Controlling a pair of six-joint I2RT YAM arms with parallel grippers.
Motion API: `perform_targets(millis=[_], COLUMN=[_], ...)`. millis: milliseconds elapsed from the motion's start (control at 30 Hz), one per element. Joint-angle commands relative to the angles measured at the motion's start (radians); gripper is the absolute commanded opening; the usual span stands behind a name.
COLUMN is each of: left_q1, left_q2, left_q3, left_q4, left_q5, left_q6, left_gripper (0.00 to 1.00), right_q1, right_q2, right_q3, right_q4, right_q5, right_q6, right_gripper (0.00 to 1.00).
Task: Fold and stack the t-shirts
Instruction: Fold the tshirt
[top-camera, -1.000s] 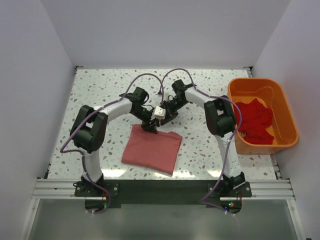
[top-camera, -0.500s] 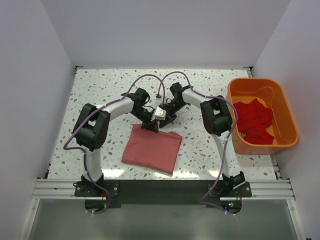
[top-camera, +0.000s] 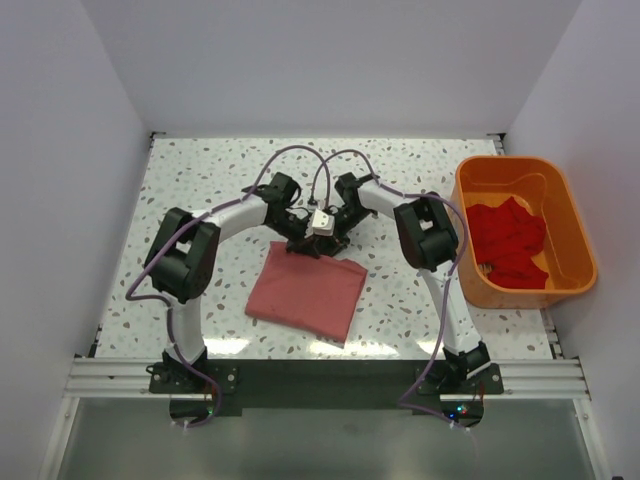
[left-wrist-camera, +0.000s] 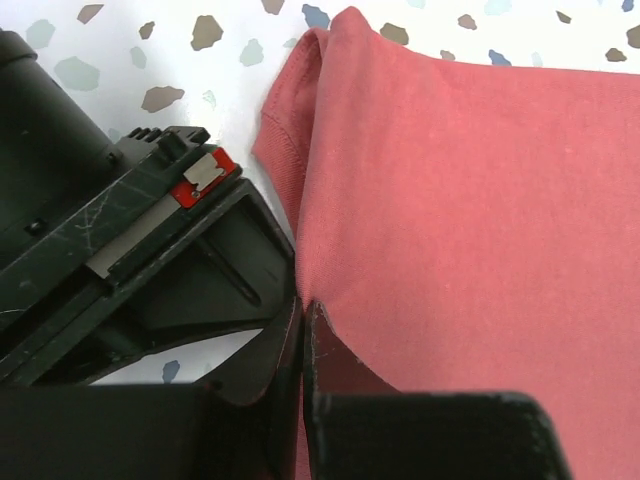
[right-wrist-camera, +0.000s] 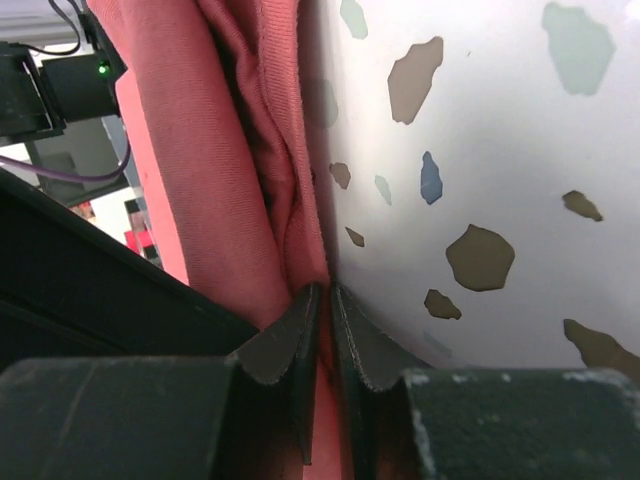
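Rightward, an orange tub (top-camera: 515, 182) holds the crumpled red t-shirt (top-camera: 508, 240).

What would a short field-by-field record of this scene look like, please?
surface: speckled table
folded item: pink t-shirt, lying flat near the table's middle
left arm: left tool shut on the pink t-shirt's far edge
right arm: right tool shut on that same edge, close beside the left tool
waiting item: red t-shirt, crumpled inside the orange tub at the table's right side
stack: not yet begun
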Motion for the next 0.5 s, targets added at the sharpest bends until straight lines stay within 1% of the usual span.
perform_targets(millis=[0,133,167,200,233,300,333,367,400,433,467], left_q1=[-0.003,-0.002,-0.002,-0.002,-0.002,0.0,0.003,0.016,0.026,0.038,0.065], left_q2=[-0.014,-0.001,-0.003,-0.004,-0.014,-0.027,-0.043,-0.055,-0.067,-0.102,-0.124], left_q3=[-0.007,-0.022,-0.021,-0.016,-0.009,0.024,0.036,0.059,0.067,0.073,0.071], left_q4=[0.104,0.177,0.187,0.192,0.187,0.171,0.158,0.146,0.125,0.115,0.112], left_q5=[-0.013,-0.048,-0.053,-0.056,-0.056,-0.067,-0.067,-0.062,-0.049,-0.035,-0.021], left_q6=[-0.031,-0.07,-0.073,-0.076,-0.082,-0.106,-0.125,-0.14,-0.16,-0.209,-0.244], left_gripper=[0.0,0.0,0.03,0.07,0.2,0.3,0.38,0.4,0.42,0.47,0.52], right_q1=[0.006,0.0,-0.003,-0.006,-0.014,-0.023,-0.031,-0.034,-0.035,-0.043,-0.044], right_q2=[0.027,0.024,0.022,0.021,0.021,0.012,0.009,-0.004,-0.016,-0.031,-0.048], right_q3=[0.006,0.049,0.087,0.111,0.141,0.239,0.312,0.343,0.371,0.392,0.414], right_q4=[-0.012,-0.013,-0.012,-0.009,-0.012,-0.013,-0.018,-0.023,-0.024,-0.021,-0.013], right_q5=[0.072,0.131,0.191,0.219,0.248,0.349,0.39,0.429,0.507,0.538,0.565], right_q6=[-0.06,-0.066,-0.068,-0.069,-0.083,-0.101,-0.136,-0.157,-0.178,-0.225,-0.246], right_gripper=[0.14,0.17,0.2,0.22,0.23,0.31,0.38,0.42,0.45,0.51,0.55])
